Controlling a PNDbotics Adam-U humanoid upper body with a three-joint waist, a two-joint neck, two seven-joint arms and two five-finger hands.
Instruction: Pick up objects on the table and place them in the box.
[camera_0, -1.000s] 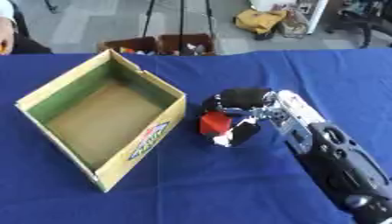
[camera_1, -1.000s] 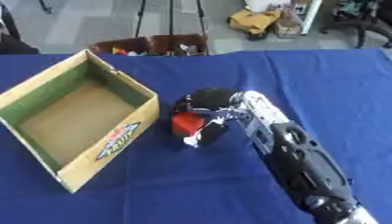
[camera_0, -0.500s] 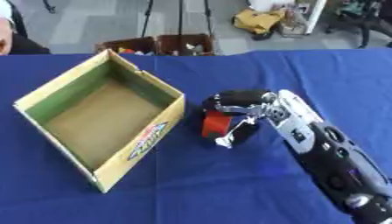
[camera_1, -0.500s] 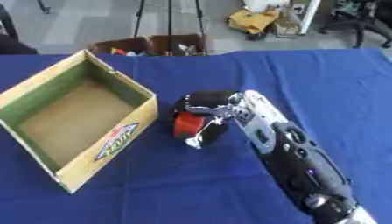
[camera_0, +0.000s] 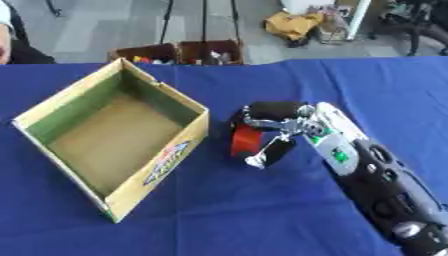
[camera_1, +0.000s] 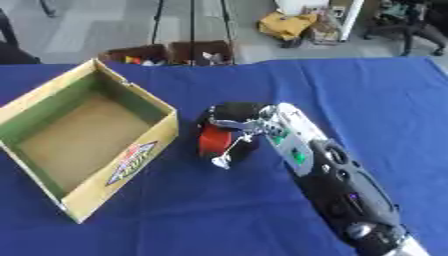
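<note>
The robot's right hand (camera_0: 278, 131), black with silver finger parts, reaches in from the lower right across the blue cloth-covered table (camera_0: 262, 210), its fingers (camera_0: 273, 111) and thumb curled round a small red block-like object (camera_0: 246, 140) whose exact shape cannot be made out. The red object sits inside the grasp, on the side of the hand that faces the box, with a black finger arched over its top and a silver-tipped one (camera_0: 259, 161) hooked down on its near side; whether it rests on the cloth or is lifted just off it cannot be told. Just beside the hand, to its left, stands the open cardboard box with yellow outer walls, green inner walls and a brown floor (camera_0: 66, 107); its nearest corner lies close to the red object without touching it. Beyond the hand, past the far table edge, two low brown crates of mixed items (camera_0: 179, 52) sit side by side on the grey floor.
</note>
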